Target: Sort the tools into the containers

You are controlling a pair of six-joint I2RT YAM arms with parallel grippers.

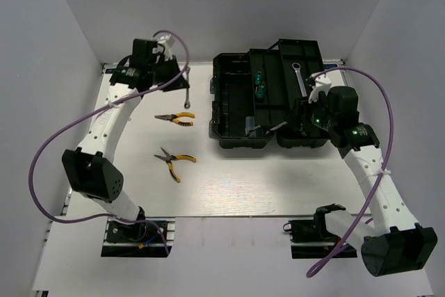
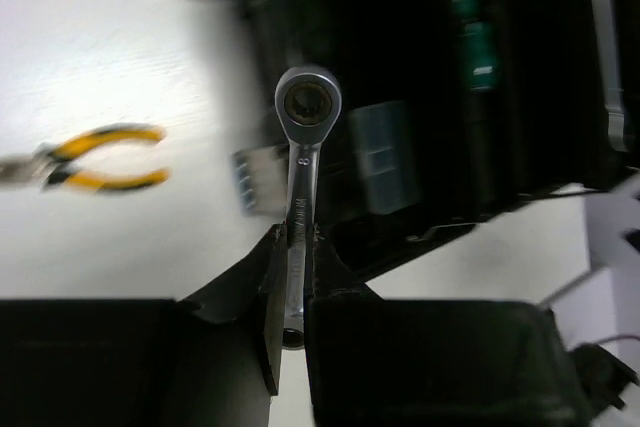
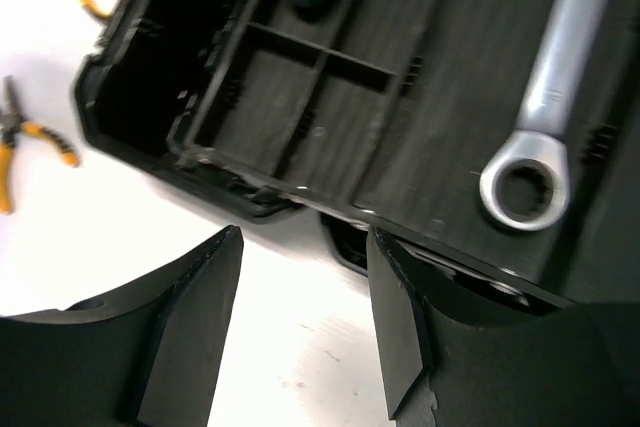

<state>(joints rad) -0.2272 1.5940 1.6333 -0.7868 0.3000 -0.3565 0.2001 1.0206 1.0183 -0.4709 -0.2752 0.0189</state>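
Observation:
My left gripper [image 2: 295, 239] is shut on the short silver wrench [image 2: 303, 147], whose ring head points away from me; in the top view this gripper [image 1: 182, 83] hangs left of the black toolbox [image 1: 233, 137]. Two yellow-and-black pliers [image 1: 175, 118] [image 1: 171, 162] lie on the table. Two green screwdrivers [image 1: 259, 86] lie in one tray compartment. The long wrench [image 1: 300, 78] [image 3: 545, 107] lies in a compartment to the right. My right gripper [image 3: 305, 247] is open and empty over the toolbox's near edge [image 1: 304, 117].
The toolbox's tray [image 3: 300, 87] has several ribbed compartments with dividers. The white table [image 1: 229, 186] stretches in front of the toolbox. White walls enclose the left, back and right sides. A purple cable [image 1: 52, 144] loops from each arm.

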